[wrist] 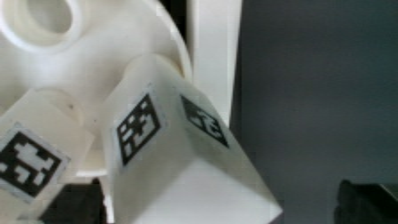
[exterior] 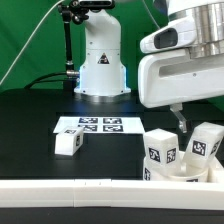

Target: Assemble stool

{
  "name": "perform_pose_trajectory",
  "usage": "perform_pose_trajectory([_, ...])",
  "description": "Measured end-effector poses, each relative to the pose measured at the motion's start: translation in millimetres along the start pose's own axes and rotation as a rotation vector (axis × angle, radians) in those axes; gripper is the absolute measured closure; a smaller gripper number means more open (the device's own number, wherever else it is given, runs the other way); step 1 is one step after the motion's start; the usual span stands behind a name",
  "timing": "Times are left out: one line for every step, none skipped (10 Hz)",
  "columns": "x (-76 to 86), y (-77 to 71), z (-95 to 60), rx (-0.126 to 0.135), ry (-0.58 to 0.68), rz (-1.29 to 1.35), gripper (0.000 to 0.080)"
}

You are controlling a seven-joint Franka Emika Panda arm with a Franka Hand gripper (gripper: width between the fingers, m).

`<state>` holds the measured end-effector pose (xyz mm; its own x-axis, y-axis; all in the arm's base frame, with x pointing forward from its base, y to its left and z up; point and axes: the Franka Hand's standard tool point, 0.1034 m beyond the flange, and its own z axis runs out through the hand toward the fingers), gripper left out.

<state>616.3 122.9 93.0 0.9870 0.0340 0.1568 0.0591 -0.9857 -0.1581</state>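
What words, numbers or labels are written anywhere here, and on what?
No readable words or numbers anywhere.
Stool leg: black-and-white square pattern tags only, no letters.
Marker board: the same kind of pattern tags, no letters.
Robot base: any marking is too small to read.

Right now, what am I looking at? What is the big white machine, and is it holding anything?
The big white machine is a robot arm that is building a little stool. One picture comes from a camera standing off to the side. The other comes from a camera on the arm's wrist, looking past its gripper. On the black table lie a flat marker board with printed squares, one loose leg, and the round seat with two more legs standing at it. A white rail runs along the front. The gripper's two fingers stand apart with a leg between them, so it seems to grip nothing.
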Motion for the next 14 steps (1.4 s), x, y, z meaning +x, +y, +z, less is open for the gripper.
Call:
perform_pose_trajectory([-1.3, -0.3, 2.1, -0.021, -0.009, -0.122, 0.0151])
perform_pose_trajectory([-1.0, -0.8, 3.5, -0.036, -0.019, -0.231, 0.0151])
perform_pose_trajectory([0.3, 0.4, 4.5, -0.042, -0.031, -0.312, 0.0151])
perform_pose_trajectory([2.0, 3.1, 4.1, -0.045, -0.04, -0.374, 0.0151])
perform_pose_trajectory([2.7, 6.6, 3.6, -0.045, -0.041, -0.435, 0.0151])
perform_pose_trajectory([2.7, 9.5, 3.6, -0.045, -0.043, -0.49, 0.0151])
perform_pose_trajectory([2.1, 11.8, 4.0, -0.045, -0.045, -0.515, 0.0151])
perform_pose_trajectory([1.4, 13.5, 4.4, -0.045, -0.047, -0.534, 0.0151])
perform_pose_trajectory([0.8, 14.2, 4.7, -0.045, -0.047, -0.518, 0.0151])
perform_pose_trajectory([-0.2, 14.7, 5.3, -0.045, -0.049, -0.517, 0.0238])
perform_pose_trajectory([-1.4, 14.7, 6.3, -0.046, -0.048, -0.518, 0.0373])
perform_pose_trajectory([-4.2, 14.6, 8.1, -0.045, -0.051, -0.518, 0.0373])
perform_pose_trajectory([-3.7, 14.9, 8.1, -0.048, -0.045, -0.518, 0.046])
perform_pose_trajectory([-3.1, 17.4, 7.8, -0.048, -0.043, -0.512, 0.046])
